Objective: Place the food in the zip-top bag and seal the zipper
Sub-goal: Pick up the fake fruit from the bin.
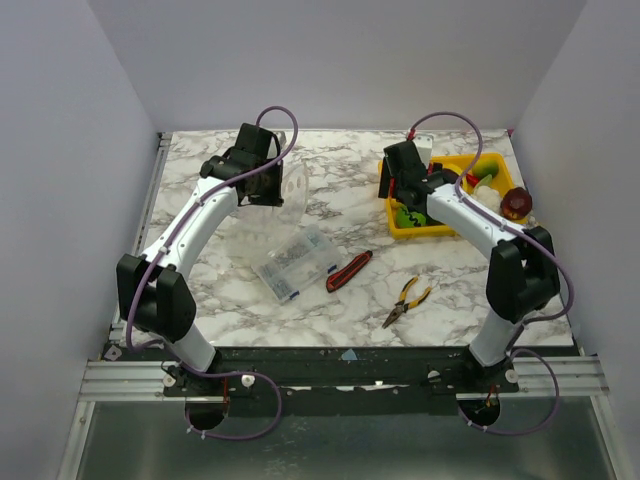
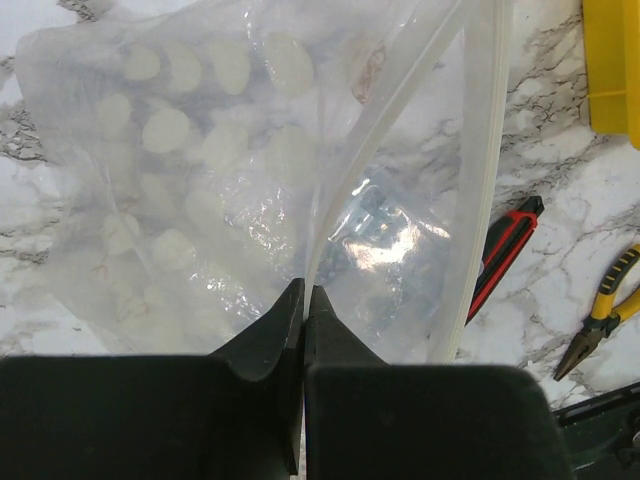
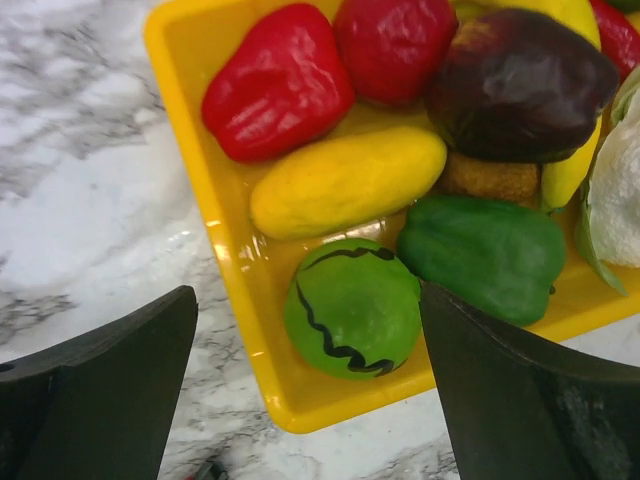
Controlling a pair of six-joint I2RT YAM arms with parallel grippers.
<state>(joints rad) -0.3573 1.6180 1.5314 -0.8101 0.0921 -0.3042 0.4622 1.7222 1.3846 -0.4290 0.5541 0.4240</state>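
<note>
1. Risk: the left gripper (image 2: 304, 290) is clenched on one lip of the zip-top bag (image 2: 200, 180), right on the zipper (image 2: 480, 150). The thin film could slip out, or the mouth could sag closed.
2. The right gripper (image 3: 305, 300) is spread wide over a green striped melon (image 3: 352, 305). All the food sits in the yellow tray (image 3: 222, 250), and the near finger may catch the rim and shove it.
3. The left wrist view shows that pinch. Overhead it is only a clear blur, probably lifted off the table.
4. Overhead and the left wrist view both show the bag and tray well apart.

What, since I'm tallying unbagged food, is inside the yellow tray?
Red pieces, yellow piece, striped green ball, green pepper, maroon piece, cauliflower; brown piece mostly covered.
</note>
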